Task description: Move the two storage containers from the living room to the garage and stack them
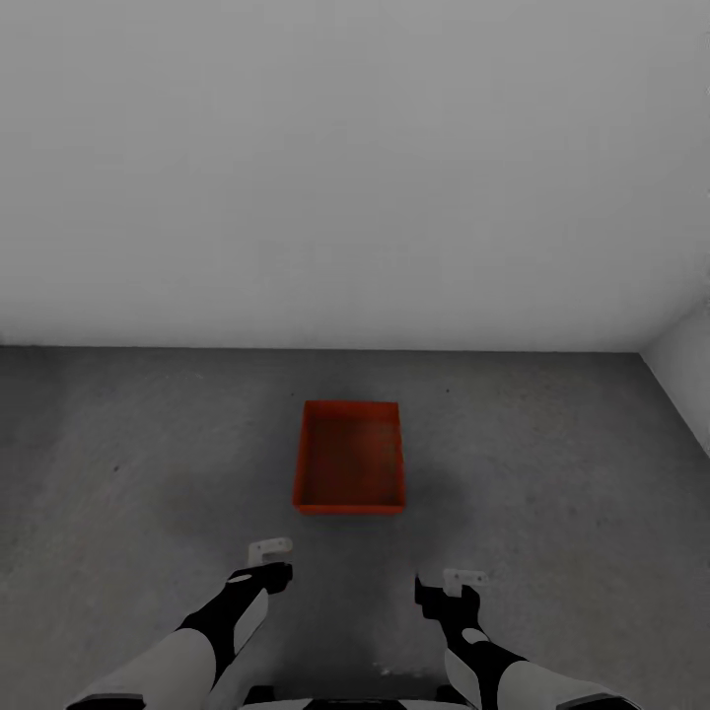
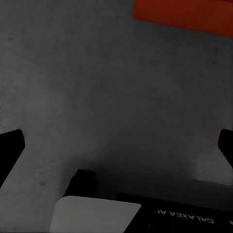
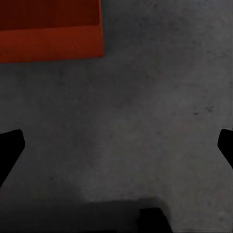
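An orange-red storage container [image 1: 350, 457] rests upright on the dark grey concrete floor [image 1: 148, 444] of the garage, just ahead of both arms. Its inside looks empty. My left gripper [image 1: 268, 562] hovers short of the box's near left corner, open and holding nothing. My right gripper [image 1: 452, 587] hangs a little nearer to me, off the near right corner, also open and empty. In the left wrist view the container [image 2: 184, 14] shows beyond the spread fingers of the left gripper [image 2: 116, 145]. The right wrist view shows the container's wall [image 3: 48, 29] beyond the right gripper [image 3: 116, 145].
A plain pale grey wall [image 1: 355, 168] rises behind the container. A second wall [image 1: 685, 375] meets it at the far right corner. Bare concrete lies on both sides of the box.
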Controlling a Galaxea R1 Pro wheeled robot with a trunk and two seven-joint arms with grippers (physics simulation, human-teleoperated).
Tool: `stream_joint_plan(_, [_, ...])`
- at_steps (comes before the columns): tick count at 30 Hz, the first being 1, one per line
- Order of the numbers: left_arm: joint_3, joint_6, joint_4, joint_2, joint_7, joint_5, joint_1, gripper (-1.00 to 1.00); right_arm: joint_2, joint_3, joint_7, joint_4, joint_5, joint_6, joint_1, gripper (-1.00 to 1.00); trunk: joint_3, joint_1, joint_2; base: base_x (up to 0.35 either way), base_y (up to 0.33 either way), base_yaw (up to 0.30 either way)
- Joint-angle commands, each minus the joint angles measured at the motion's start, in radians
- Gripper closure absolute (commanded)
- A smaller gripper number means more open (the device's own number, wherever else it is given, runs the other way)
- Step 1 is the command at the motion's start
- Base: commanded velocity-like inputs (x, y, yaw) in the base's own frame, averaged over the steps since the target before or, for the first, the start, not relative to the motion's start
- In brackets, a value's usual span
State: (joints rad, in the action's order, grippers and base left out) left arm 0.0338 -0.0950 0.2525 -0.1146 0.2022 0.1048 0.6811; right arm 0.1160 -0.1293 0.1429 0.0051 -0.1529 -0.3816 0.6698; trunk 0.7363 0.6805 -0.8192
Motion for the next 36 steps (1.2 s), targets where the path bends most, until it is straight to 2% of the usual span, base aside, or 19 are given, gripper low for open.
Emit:
stream_joint_plan(1, [0.003, -0.005, 0.002, 0.0, 0.002, 0.009, 0.0, -1.0, 0.0, -0.009, 0.003, 0.001, -0.01, -0.003, 0.001, -1.0, 0.001, 0.0, -0.001, -0.347, 0.069, 0.0])
stream_joint_plan(22, [0.001, -0.003, 0.003, 0.001, 0.001, 0.009, 0.0, -1.0, 0.001, -0.008, 0.003, 0.001, -0.01, -0.003, 0.001, -1.0, 0.001, 0.0, -0.001, -0.34, 0.066, 0.0])
stream_joint_plan(36, [-0.007, 0.002, -0.014, 0.014, 0.006, 0.006, 0.0, -1.0, -0.007, -0.008, 0.013, 0.001, -0.008, -0.003, 0.001, -1.0, 0.001, 0.0, -0.001, -0.052, 0.004, 0.0])
